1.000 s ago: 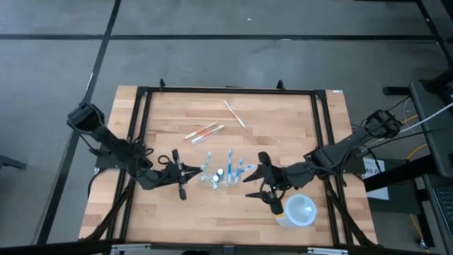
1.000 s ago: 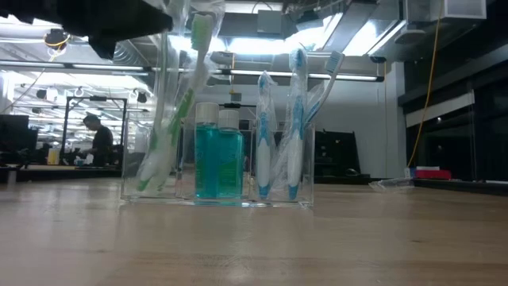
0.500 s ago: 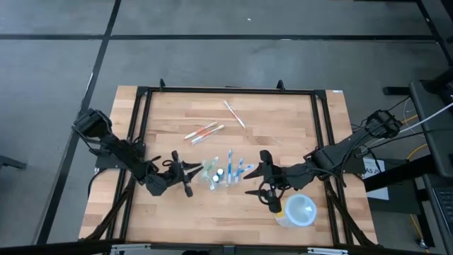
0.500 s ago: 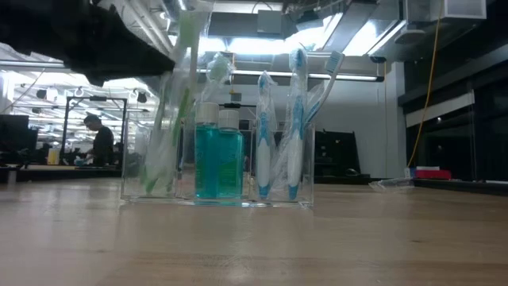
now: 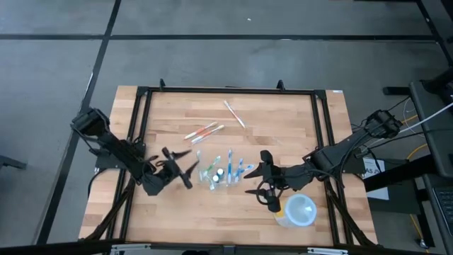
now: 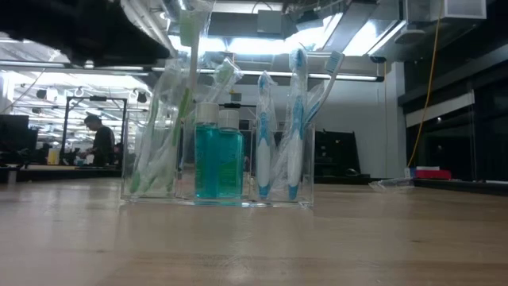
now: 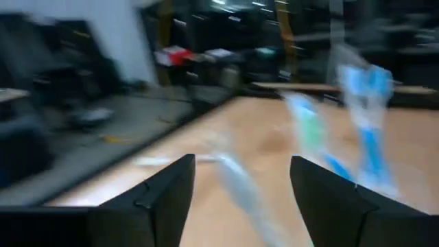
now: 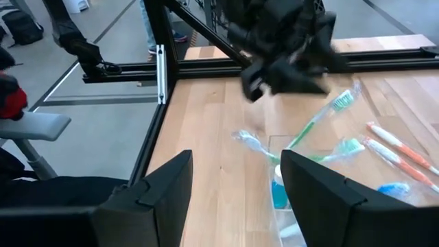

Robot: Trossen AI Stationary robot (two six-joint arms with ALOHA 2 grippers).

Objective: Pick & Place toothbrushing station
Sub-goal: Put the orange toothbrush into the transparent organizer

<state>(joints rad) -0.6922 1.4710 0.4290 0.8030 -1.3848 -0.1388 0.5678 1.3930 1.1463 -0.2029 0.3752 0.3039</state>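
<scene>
While both my jaws stand open and empty, the toothbrushing station [image 5: 221,175] sits upright near the middle of the tabletop [image 5: 283,120], between them.

Left gripper [image 5: 185,166]: jaws spread, just beside the station's left end, not touching it. Right gripper [image 5: 261,178]: jaws apart, near the station's right end, holding nothing. Station contents, low view: green toothbrushes [image 6: 171,119] leaning in the left compartment, two teal bottles [image 6: 218,159] in the middle, blue toothbrushes [image 6: 294,119] in the right. Loose toothbrushes [image 5: 204,132] lie on the wood farther back; one more [image 5: 234,113] lies beyond them. Round white container [image 5: 299,210] sits near the right gripper, by the front edge.
</scene>
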